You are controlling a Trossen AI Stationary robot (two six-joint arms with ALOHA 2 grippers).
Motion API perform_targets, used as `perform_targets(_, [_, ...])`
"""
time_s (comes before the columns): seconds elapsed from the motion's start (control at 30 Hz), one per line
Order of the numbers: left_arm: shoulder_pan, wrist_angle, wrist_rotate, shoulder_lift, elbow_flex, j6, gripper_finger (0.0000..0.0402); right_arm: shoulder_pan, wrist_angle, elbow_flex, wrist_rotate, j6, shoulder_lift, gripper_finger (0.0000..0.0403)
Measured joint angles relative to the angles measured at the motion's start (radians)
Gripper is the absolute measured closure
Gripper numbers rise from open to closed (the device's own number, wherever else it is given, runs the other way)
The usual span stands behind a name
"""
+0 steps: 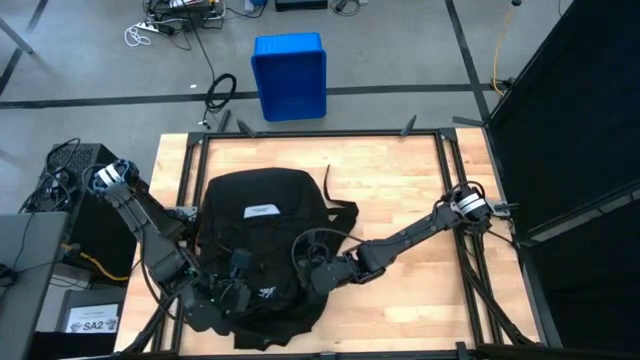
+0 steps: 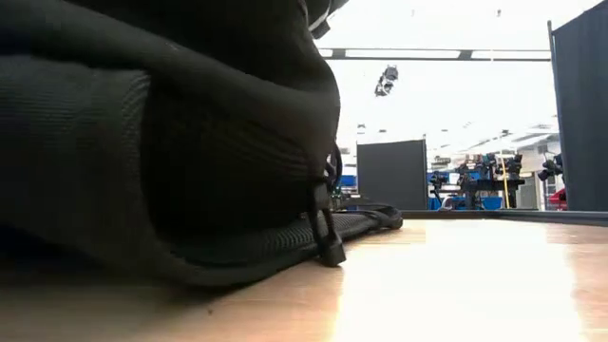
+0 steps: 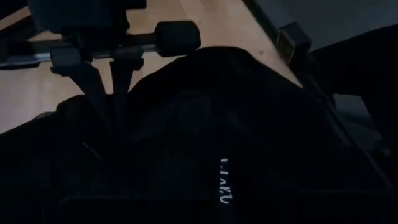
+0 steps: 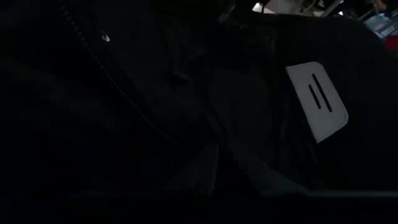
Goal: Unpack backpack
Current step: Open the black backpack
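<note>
**Desk:** On the wooden table [image 1: 400, 200], what lies where?

**Photographer:** One black backpack [image 1: 255, 245], flat on its back on the table's left half. Its white label [image 1: 262, 211] faces up toward the far end; small white lettering [image 1: 266, 293] marks the front pocket at the near end. Beyond the far edge, a blue bin [image 1: 290, 75] stands on the floor.

**Desk:** And the arms?

**Photographer:** Both are down on the bag. From above, the left gripper [image 1: 222, 296] sits at the near left corner, the right gripper [image 1: 312, 275] at the bag's right side by a looped cord [image 1: 318, 240]. Both sets of fingers are drawn together. Whether either has pinched fabric, a zip pull or nothing at all, I cannot tell; black on black hides it.

**Desk:** How will the bag handle?

**Photographer:** Soft and floppy, by the look of it. The table-level camera shows woven cloth bulging and sagging, with a dangling zip cord [image 2: 328, 223]. My guess is that it has some weight and that the cloth will bunch instead of sliding. Nothing fragile shows.

**Desk:** Where would you take hold?

**Photographer:** One gripper on a zip pull, the other pinning the fabric beside the zip track [image 4: 115, 93] so the bag stays put. Straps and cords could snag a finger.
</note>
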Motion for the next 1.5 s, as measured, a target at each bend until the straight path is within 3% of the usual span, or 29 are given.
perform_targets(0.33, [0.003, -0.012, 0.002, 0.081, -0.001, -0.12, 0.025, -0.004, -0.001, 0.0, -0.024, 0.027, 0.0, 0.0403])
perform_targets(0.5, [0.003, -0.002, 0.081, 0.074, 0.008, -0.237, 0.0192, -0.009, -0.001, 0.0, -0.037, 0.038, 0.0, 0.0403])
perform_targets(0.67, [-0.005, 0.021, 0.15, 0.073, 0.009, -0.307, 0.016, -0.017, -0.001, 0.0, -0.053, 0.048, -0.001, 0.0403])
perform_targets(1.07, [0.031, 0.013, 0.127, 0.186, -0.051, -0.385, 0.0156, -0.019, -0.002, 0.001, -0.068, 0.059, -0.002, 0.0403])
perform_targets(1.37, [0.044, -0.077, 0.002, 0.189, -0.056, -0.338, 0.0171, -0.015, -0.002, 0.001, -0.072, 0.052, -0.002, 0.0403])
perform_targets(1.43, [0.048, -0.101, -0.012, 0.189, -0.057, -0.337, 0.0196, -0.013, -0.002, 0.001, -0.068, 0.045, -0.002, 0.0403])
perform_targets(1.5, [0.053, -0.11, -0.014, 0.189, -0.057, -0.337, 0.0249, -0.011, -0.002, 0.001, -0.068, 0.044, -0.002, 0.0402])
